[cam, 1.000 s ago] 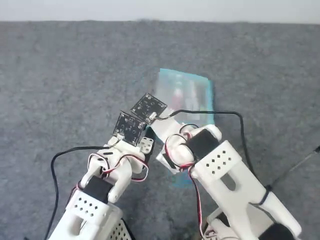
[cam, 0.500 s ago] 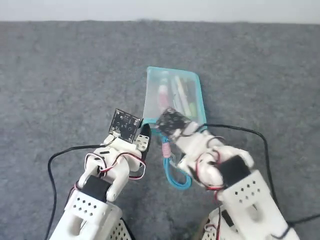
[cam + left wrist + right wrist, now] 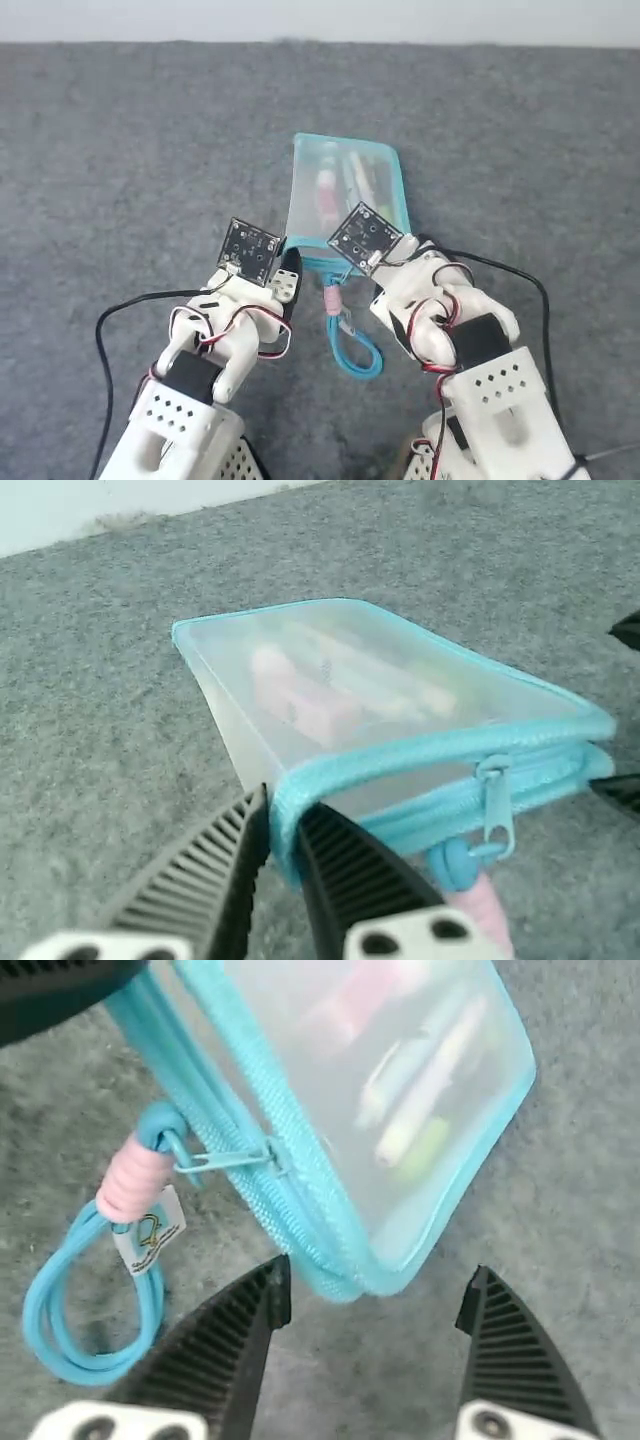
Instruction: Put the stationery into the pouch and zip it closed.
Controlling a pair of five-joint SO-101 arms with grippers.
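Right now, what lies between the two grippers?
The pouch's zip edge runs from the left gripper to the right gripper, with its teal pull about midway. The high view shows it.

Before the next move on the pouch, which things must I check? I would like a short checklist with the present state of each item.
1. The stationery is inside the pouch: ok, pens show through its clear wall.
2. The left gripper holds the pouch: ok, shut on the teal edge at one corner.
3. The right gripper is free to grasp: ok, open, by the opposite corner.
4. The zipper pull is reachable: ok, it lies free, beside the pink bead.
5. The zip is fully closed: cannot tell; the slider sits short of the corner by the right gripper.
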